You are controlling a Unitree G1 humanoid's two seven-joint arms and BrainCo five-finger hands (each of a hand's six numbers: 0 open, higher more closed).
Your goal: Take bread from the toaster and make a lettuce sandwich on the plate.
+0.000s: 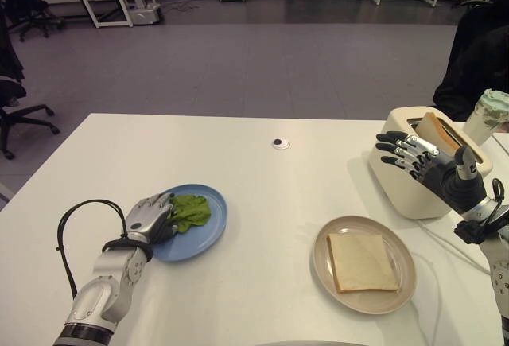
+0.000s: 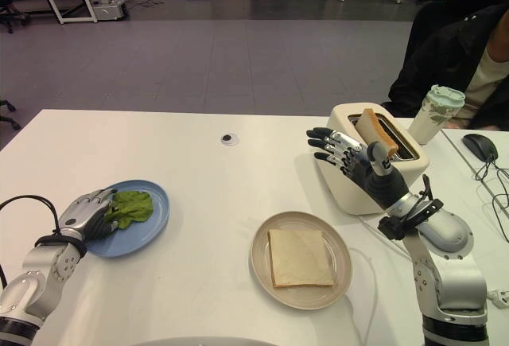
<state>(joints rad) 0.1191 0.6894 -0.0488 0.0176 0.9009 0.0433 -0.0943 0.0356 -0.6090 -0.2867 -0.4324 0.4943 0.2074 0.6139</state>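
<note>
Two plates [image 1: 205,233] [image 1: 407,270], two bread slices [image 1: 363,261] [image 1: 436,133], one toaster [image 1: 398,191]; left fingers [image 1: 162,203] around one lettuce leaf [image 1: 191,211], right fingers [image 1: 398,149] open

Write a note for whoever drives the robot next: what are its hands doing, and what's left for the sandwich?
The left robot hand rests at the blue plate, against the lettuce; grasp unclear.
The right robot hand is open, fingers spread, beside the second slice standing in the toaster, not holding it.
Done: the first slice lies flat on the beige plate.
Left: lettuce onto the first slice, then pull the second slice out and lay it on top.
</note>
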